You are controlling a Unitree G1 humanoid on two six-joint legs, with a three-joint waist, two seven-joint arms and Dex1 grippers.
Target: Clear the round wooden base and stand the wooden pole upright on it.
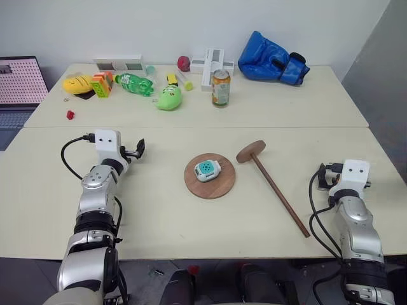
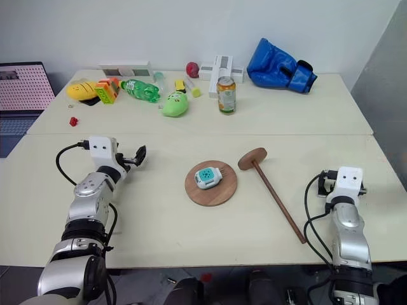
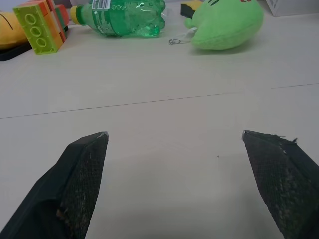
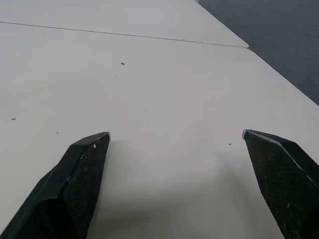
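My left pincer (image 1: 135,150) hovers over the bare cream table (image 1: 159,216) with its two black fingers (image 3: 82,174) spread as wide as they go and nothing between them. My right pincer (image 4: 174,189) is the same: fingers (image 4: 79,179) fully apart, empty, over bare tabletop close to the table's right edge.

The round wooden base (image 1: 210,176) lies flat between my two pincers, nearer the left one, off to its right and slightly closer to me. It is not clear: a small white gadget with a teal face (image 1: 206,169) sits on top of it, roughly at its middle.

The wooden pole (image 1: 273,189) lies on its side on the table, just right of the base and apart from it. Its disc end (image 1: 250,151) points away from me and tilts up off the surface; the thin rod runs back toward me and toward my right pincer, its tip ending well to the left of that pincer.

Ahead of my left pincer, across the seam between the two tabletops, lie a green plush toy (image 3: 227,25), a green plastic bottle (image 3: 124,17) on its side, and a stack of coloured building bricks (image 3: 42,25). Off to their right stand a drink can (image 1: 220,88) and, farther back, a blue boxing glove (image 1: 272,58).
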